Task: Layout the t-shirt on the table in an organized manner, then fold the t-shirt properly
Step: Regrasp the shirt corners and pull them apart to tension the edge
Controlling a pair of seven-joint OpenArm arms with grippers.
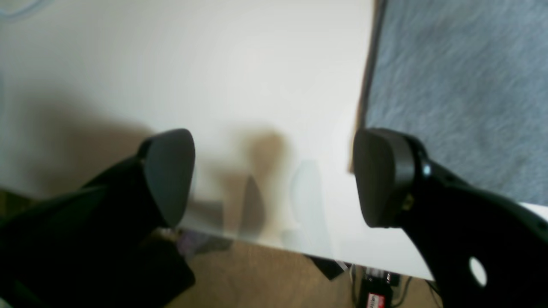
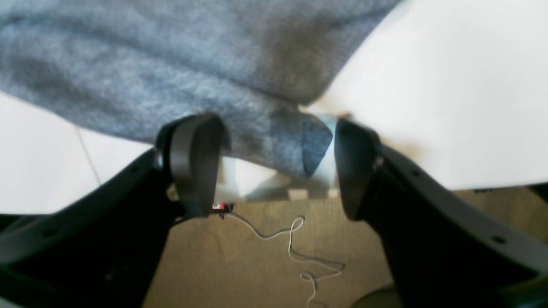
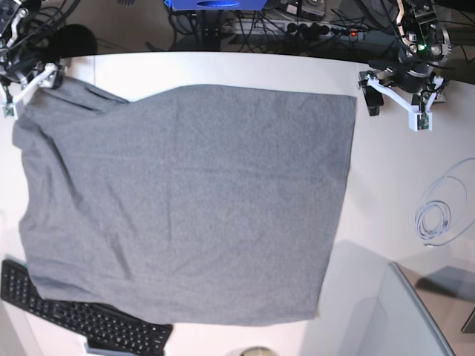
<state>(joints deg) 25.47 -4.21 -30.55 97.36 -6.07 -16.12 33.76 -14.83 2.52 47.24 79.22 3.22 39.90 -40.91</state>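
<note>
The heather-grey t-shirt [image 3: 185, 200] lies spread across the white table [image 3: 393, 185], mostly flat with light wrinkles. My right gripper [image 3: 28, 90] is at the shirt's far left corner. In the right wrist view it [image 2: 274, 164] is open, with a corner of the shirt [image 2: 278, 141] between its fingers at the table edge [image 2: 449, 85]. My left gripper [image 3: 393, 104] hovers just beyond the shirt's far right corner. In the left wrist view it [image 1: 276, 177] is open and empty over the bare table [image 1: 214, 64], with the shirt's edge [image 1: 462, 85] beside one finger.
A black keyboard [image 3: 82, 315] lies at the near left, partly under the shirt. A coiled white cable [image 3: 434, 219] lies on the table's right side. A translucent grey panel [image 3: 415, 311] stands at the near right. Cables and a power strip [image 3: 312, 28] run behind the table.
</note>
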